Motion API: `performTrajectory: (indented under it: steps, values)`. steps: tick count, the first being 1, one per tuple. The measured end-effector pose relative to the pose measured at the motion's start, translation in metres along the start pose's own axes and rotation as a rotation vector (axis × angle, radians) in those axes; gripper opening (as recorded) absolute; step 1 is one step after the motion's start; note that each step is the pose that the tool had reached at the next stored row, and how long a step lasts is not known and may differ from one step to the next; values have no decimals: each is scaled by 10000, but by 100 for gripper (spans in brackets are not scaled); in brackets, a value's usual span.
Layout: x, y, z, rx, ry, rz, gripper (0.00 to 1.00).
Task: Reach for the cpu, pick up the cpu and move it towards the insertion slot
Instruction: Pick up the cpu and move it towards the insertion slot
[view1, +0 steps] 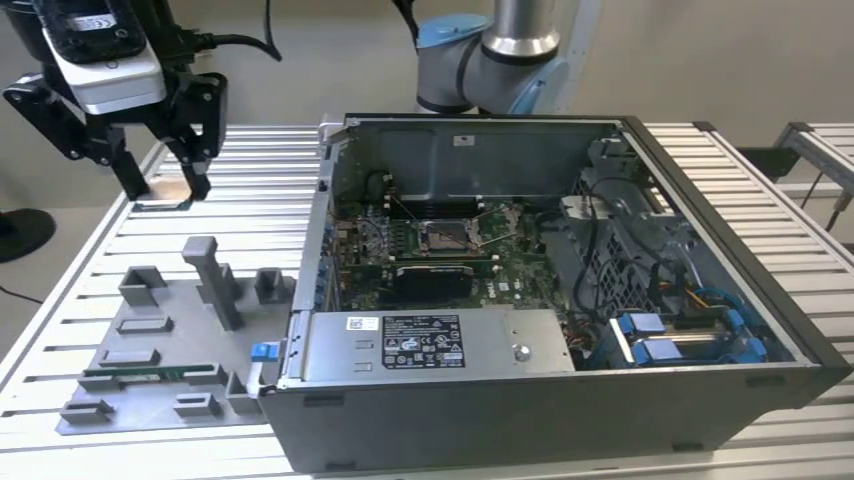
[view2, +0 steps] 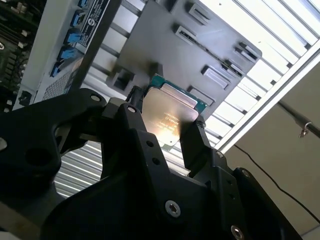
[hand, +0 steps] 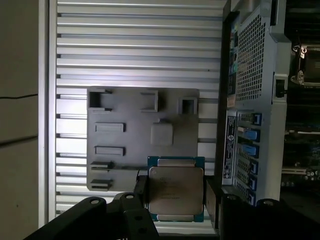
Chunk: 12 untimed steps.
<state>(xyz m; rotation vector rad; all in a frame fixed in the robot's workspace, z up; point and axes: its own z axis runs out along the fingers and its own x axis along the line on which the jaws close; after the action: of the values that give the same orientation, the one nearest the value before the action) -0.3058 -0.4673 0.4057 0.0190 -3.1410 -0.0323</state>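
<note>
My gripper (view1: 164, 191) hangs high at the exterior view's far left, above the ribbed table, shut on the cpu (view1: 166, 191), whose tan-looking top faces that camera. Both wrist views give the chip's silvery-grey top with its thin green rim (hand: 175, 189) (view2: 169, 114), pinched at two opposite edges between the black fingers (view2: 195, 142). The insertion slot (view1: 442, 235), a silver-framed square socket with a dark centre, lies on the motherboard inside the open computer case (view1: 561, 330), well off toward the exterior view's right of the gripper.
A grey fixture plate (view1: 167, 345) with raised holders and a post lies on the table below the gripper; a green memory stick (view1: 147, 372) rests in it. The case's left wall (view1: 441, 345) stands between plate and motherboard. Cables and blue connectors (view1: 667, 335) crowd the case's right side.
</note>
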Motion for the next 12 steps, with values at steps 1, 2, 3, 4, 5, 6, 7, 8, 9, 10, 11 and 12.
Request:
performTrajectory:
  steps: [1,2,3,4,5,6,7,8,9,10,11,12]
  values:
    - [-23,0,0,0,0,0,0]
    - [-43,-1,-1,1,1,0,0]
    - [-68,-1,-1,1,1,0,0]
    - [-88,-1,-1,1,1,0,0]
    - [-112,-1,0,1,0,0,0]
    - [-134,-2,-1,1,1,0,0]
    - [-155,-2,-1,1,1,1,0]
    - [-178,-2,0,1,0,1,0]
    - [-201,-3,0,0,0,0,0]
    - [-225,-3,0,0,0,0,0]
    - [-248,-3,0,0,0,0,0]
    - [-271,-3,-1,1,0,0,0]
